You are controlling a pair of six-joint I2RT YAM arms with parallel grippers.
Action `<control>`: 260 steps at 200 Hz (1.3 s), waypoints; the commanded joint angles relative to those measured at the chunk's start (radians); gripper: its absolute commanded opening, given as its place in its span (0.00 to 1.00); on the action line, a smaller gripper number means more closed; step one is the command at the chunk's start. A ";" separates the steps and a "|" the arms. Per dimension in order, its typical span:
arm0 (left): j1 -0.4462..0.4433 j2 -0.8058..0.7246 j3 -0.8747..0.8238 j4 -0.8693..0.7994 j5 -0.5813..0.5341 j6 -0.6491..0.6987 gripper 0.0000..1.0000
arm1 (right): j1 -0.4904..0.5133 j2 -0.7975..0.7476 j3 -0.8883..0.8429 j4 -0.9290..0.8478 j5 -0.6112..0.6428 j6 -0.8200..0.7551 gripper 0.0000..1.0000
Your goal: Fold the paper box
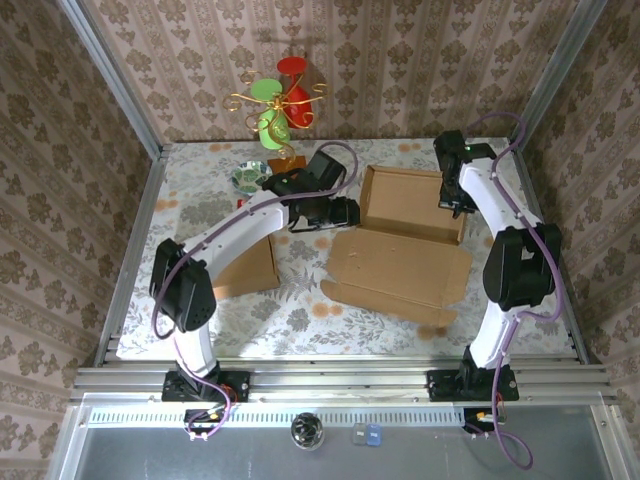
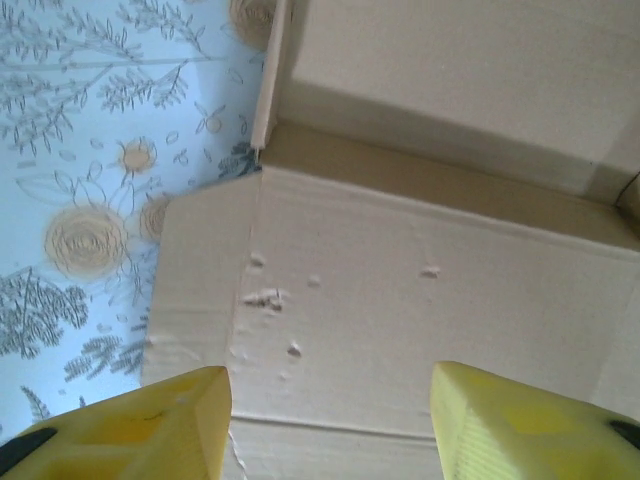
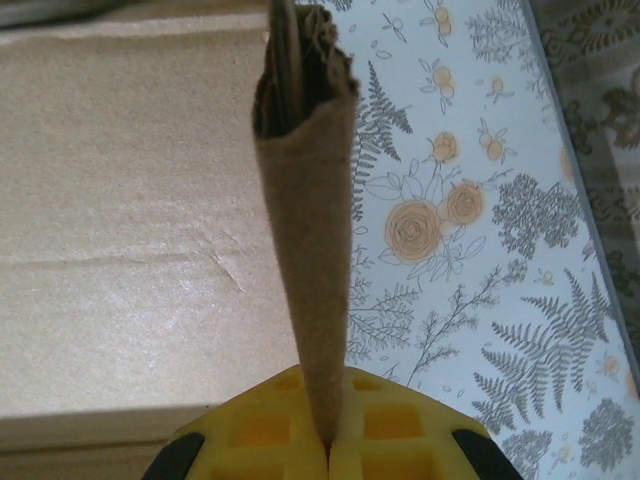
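You see the paper box [image 1: 400, 265] as matt brown corrugated cardboard, pocked with small dents and rough at its cut edge; the finger pads [image 2: 170, 425] are matt yellow moulded plastic, the table cover [image 3: 450, 250] a smooth floral print, the front rail [image 1: 330, 378] dull brushed metal.

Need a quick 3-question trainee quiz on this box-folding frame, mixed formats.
1. True or false: the right gripper has its jaws shut on a wall of the paper box.
2. Pick one. The left gripper has its jaws: A) shut on the box, B) open over cardboard, C) shut and empty.
3. Fill in: the box's big flap lies ___ on the table.

Key: 1 true; 2 B; 3 flat.
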 commanded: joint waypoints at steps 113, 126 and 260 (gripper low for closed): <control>0.013 -0.259 -0.435 0.113 0.040 -0.413 0.59 | -0.017 -0.073 0.036 -0.059 -0.234 0.497 0.00; 0.031 -0.299 -0.530 0.205 0.060 -0.466 0.59 | -0.016 -0.077 0.014 -0.047 -0.249 0.522 0.00; 0.079 -0.191 -0.691 0.664 0.081 -0.472 0.63 | -0.026 -0.152 -0.198 0.031 -0.336 0.601 0.00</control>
